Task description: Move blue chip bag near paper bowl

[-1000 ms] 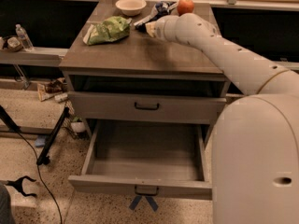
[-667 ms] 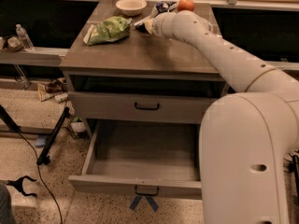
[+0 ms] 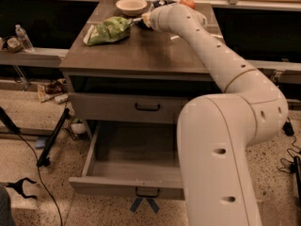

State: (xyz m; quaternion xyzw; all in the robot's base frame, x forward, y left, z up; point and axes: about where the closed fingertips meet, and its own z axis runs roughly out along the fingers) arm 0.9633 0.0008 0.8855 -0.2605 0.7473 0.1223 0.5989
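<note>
Currently the gripper (image 3: 145, 19) sits top centre of frame, just lower right of the paper bowl (image 3: 131, 6); open or closed, we can't tell. Blue chip bag (image 3: 160, 4) shows just above it, partly hidden.

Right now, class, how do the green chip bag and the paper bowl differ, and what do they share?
The green chip bag is green and white; the paper bowl plain cream. The bag lies crumpled; the bowl stands upright and round. The bag is nearer the front, the bowl at the back. Both rest on the cabinet top, left of the gripper, which is beside the bowl.
</note>
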